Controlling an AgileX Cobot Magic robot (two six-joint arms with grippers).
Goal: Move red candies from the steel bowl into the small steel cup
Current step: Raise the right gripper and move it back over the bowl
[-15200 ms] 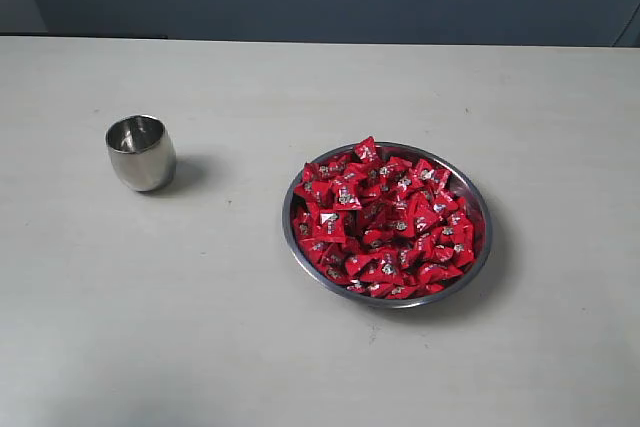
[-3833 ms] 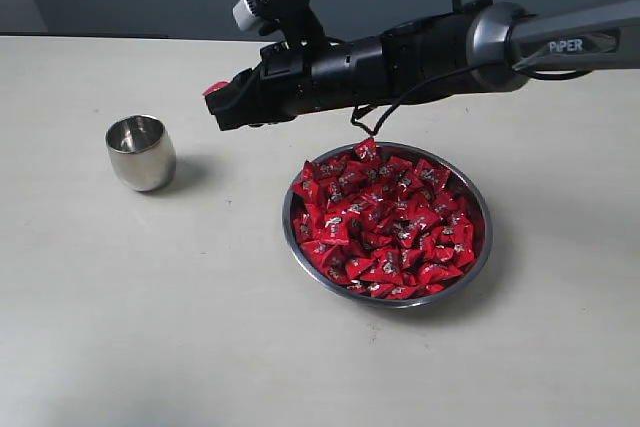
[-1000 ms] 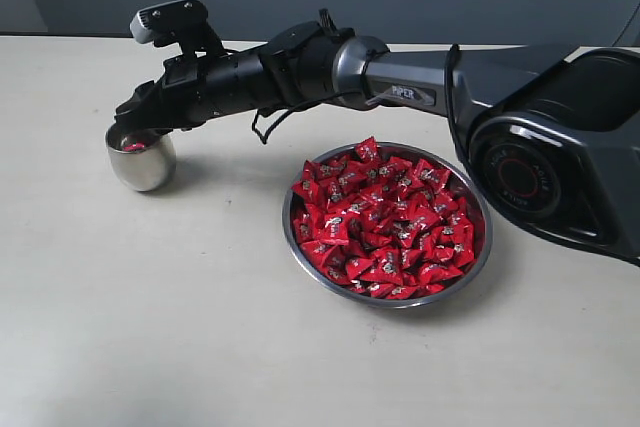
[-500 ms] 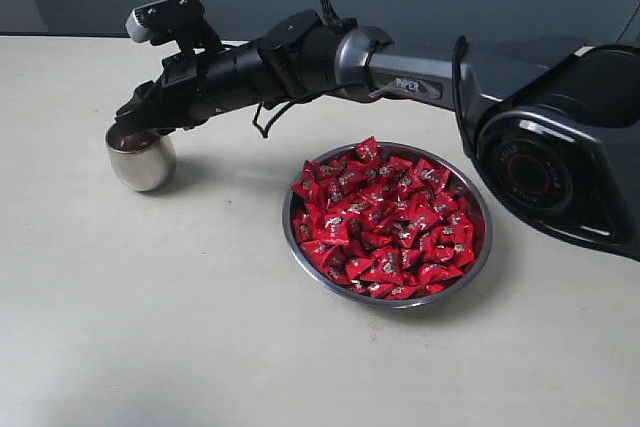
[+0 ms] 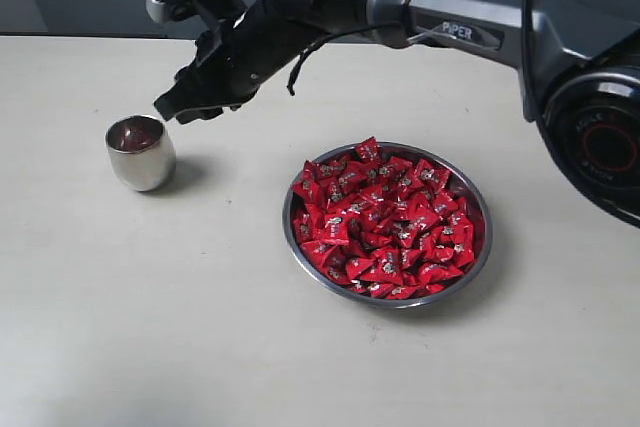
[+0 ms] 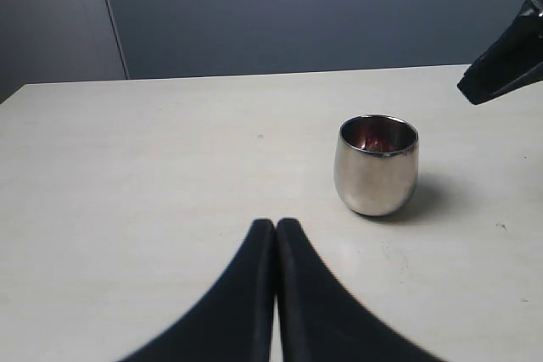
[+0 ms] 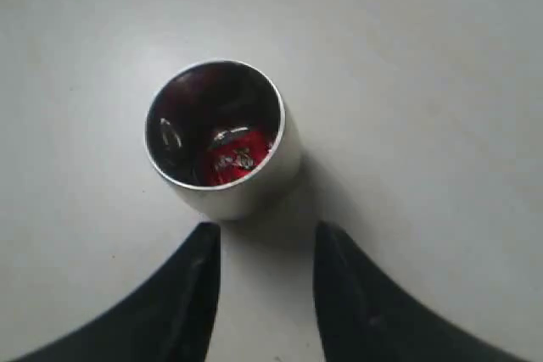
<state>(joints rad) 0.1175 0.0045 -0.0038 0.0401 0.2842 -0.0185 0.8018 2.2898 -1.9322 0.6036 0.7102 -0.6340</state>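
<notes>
Small steel cup [image 5: 140, 155] left of the steel bowl [image 5: 486, 247] on the table [image 5: 200, 337], candies [image 5: 388, 219] in both.

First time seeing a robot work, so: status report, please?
Right gripper open, empty, raised by the cup. Left gripper shut, empty. One candy visible in cup, bowl heaped. Nothing in the way.

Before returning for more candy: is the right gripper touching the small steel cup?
Apart. The left wrist view shows the right gripper raised beside the small steel cup, bare table between them.
</notes>
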